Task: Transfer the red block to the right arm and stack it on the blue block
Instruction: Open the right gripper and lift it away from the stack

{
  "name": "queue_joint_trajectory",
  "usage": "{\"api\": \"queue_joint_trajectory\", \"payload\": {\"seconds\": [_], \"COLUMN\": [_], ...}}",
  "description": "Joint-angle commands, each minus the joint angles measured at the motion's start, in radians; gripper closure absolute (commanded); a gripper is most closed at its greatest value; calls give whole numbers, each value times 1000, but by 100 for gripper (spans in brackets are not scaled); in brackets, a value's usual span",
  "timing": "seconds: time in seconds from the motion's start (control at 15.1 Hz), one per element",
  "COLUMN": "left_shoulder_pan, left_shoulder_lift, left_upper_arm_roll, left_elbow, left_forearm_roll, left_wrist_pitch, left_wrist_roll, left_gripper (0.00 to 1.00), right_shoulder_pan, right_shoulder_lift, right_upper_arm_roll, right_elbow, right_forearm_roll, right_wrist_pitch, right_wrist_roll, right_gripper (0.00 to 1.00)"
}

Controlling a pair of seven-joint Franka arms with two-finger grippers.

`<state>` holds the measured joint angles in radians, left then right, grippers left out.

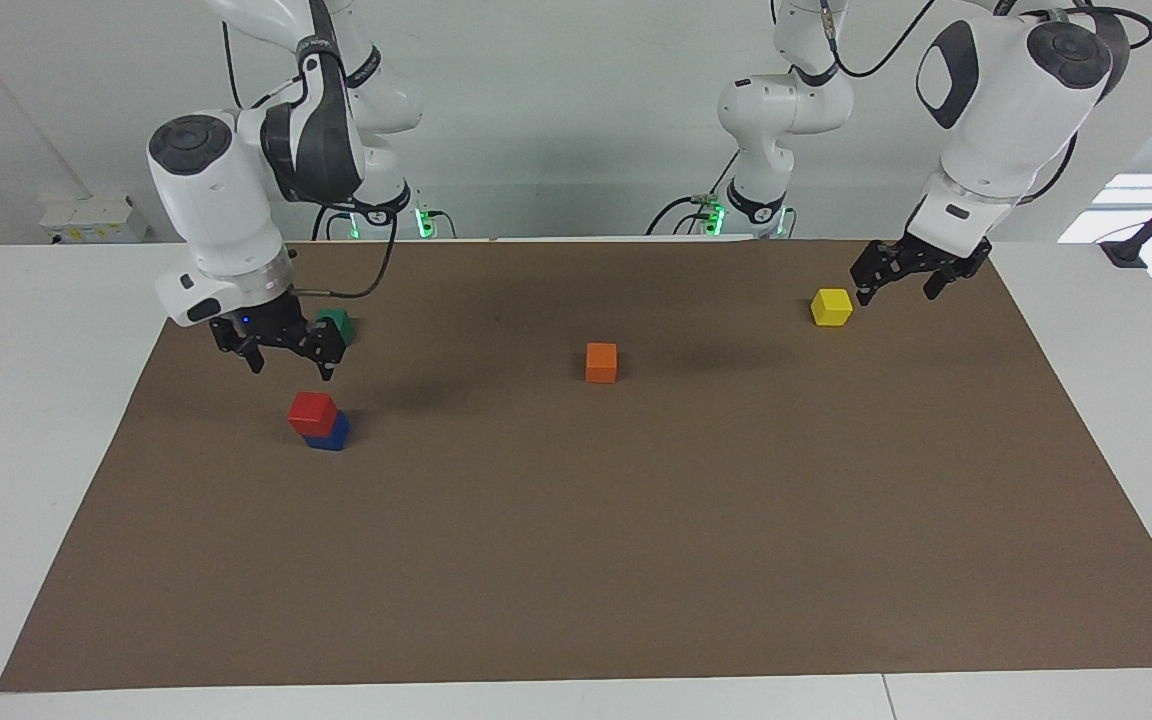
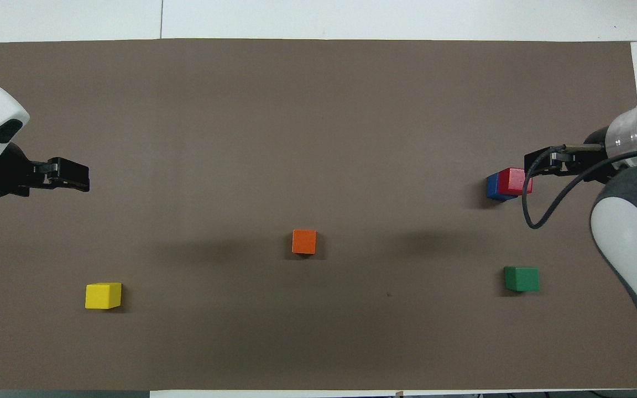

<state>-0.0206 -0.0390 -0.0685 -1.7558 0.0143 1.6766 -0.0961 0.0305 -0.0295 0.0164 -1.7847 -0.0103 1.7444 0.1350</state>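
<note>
The red block (image 1: pixel 312 412) (image 2: pixel 515 181) rests on top of the blue block (image 1: pixel 328 437) (image 2: pixel 492 187), set slightly askew, toward the right arm's end of the brown mat. My right gripper (image 1: pixel 288 362) (image 2: pixel 537 164) hangs open and empty in the air well above the stack, clear of it. My left gripper (image 1: pixel 896 292) (image 2: pixel 72 177) waits open and empty above the mat beside the yellow cube, at the left arm's end.
An orange cube (image 1: pixel 601 362) (image 2: pixel 303 241) sits mid-mat. A yellow cube (image 1: pixel 831 307) (image 2: pixel 103 295) lies near the left gripper. A green cube (image 1: pixel 335 322) (image 2: pixel 521 278) lies nearer to the robots than the stack. The brown mat (image 1: pixel 636 560) covers the white table.
</note>
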Motion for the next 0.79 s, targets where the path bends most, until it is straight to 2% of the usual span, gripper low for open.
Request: {"api": "queue_joint_trajectory", "payload": {"seconds": [0.0,0.4,0.73], "left_shoulder_pan": [-1,-1,-1], "left_shoulder_lift": [-13,-13,-13], "left_upper_arm_roll": [7,7,7], "left_elbow": [-8,-8,-8], "left_forearm_roll": [-11,-11,-11], "left_wrist_pitch": [3,3,3], "left_wrist_roll": [7,7,7], "left_gripper": [0,0,0], "right_shoulder_pan": [-24,-41,-41], "right_shoulder_lift": [22,40,40], "right_upper_arm_roll": [-3,-4,-4], "right_elbow": [89,133,133], "right_forearm_roll": [26,27,18], "right_wrist_pitch": [-104,-155,-151], "right_wrist_roll": [-75,-97,-94], "right_gripper": [0,0,0]}}
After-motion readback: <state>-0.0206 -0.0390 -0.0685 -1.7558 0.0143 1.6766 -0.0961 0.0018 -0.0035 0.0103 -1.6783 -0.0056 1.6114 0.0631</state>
